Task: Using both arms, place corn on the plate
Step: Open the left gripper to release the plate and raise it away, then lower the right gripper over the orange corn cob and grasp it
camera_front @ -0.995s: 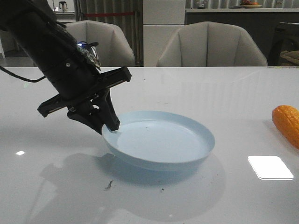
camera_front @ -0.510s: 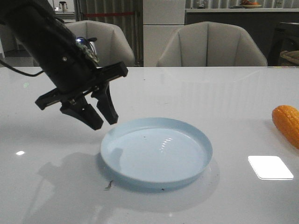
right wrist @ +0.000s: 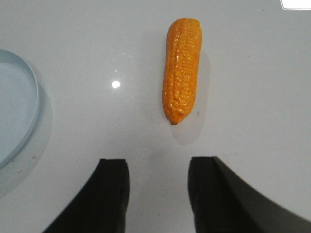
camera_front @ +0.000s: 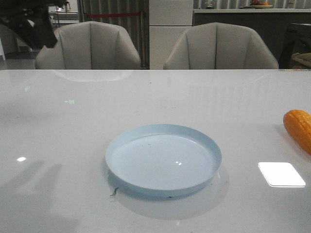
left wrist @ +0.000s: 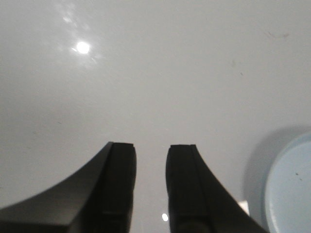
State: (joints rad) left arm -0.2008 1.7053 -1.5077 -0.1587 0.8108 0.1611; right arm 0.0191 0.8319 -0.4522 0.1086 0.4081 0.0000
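Gone from over the plate (camera_front: pixel 163 160) since half a second ago: left arm (camera_front: pixel 29 24), now only a dark blurred shape at the front view's top left corner, mostly cut off, gripper fingers still made out there. Lies flat and bare on the white table (camera_front: pixel 155 97), near the middle, with a few dark specks just beside its near rim. Seen from the left wrist: left gripper (left wrist: pixel 149 160) over bare tabletop, jaws parted with a narrow gap, pinching nothing; only a sliver of plate at the frame edge. Seen from the right wrist: right gripper (right wrist: pixel 158 177) spread wider, empty, hanging high, still well short of the corn (right wrist: pixel 181 68). Lies on the table well apart from the plate, touched by nothing, tapered tip toward the fingers. Cut off at the front view's right edge, only one rounded end showing.
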